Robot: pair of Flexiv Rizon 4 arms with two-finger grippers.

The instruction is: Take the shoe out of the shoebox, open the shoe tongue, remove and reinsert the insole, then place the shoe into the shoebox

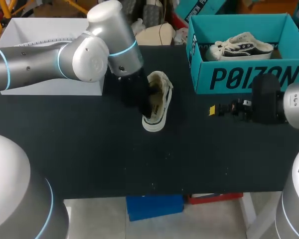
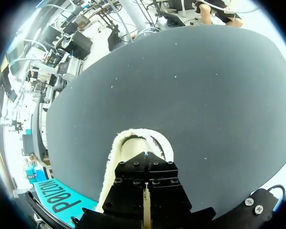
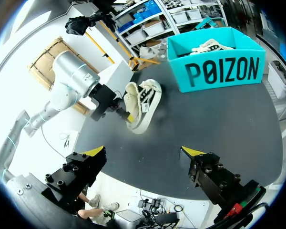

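Shoe (image 1: pixel 158 102) is out of the teal shoebox (image 1: pixel 249 77) & stands upright mid-desk (image 1: pixel 89 149), sole edge toward approx. 4 o'clock, fuzzy-lined mouth at the 6 o'clock end. Shoebox sits at approx. 2 o'clock from it, well apart, w/ a second shoe (image 1: pixel 241 46) inside.

L pincer (image 3: pixel 126 113) comes in from 9 o'clock, tips pushed in at the shoe's mouth. In its own wrist view the finger blocks sit drawn together, so narrow, prob. nipping some part of the shoe. Tongue, insole or lining can't be told, since the tips are hidden.

R pincer (image 3: pixel 144 152) hangs at 3 o'clock of the shoe, near the shoebox's front wall, spread wide, holding nothing.

Progress (judgement): step 1, take-out, is done. Work looks to be at the tongue/insole stage. No insole lies loose on the desk, so removal is prob. not yet done. Left: insole out & back in, then shoe into the shoebox.
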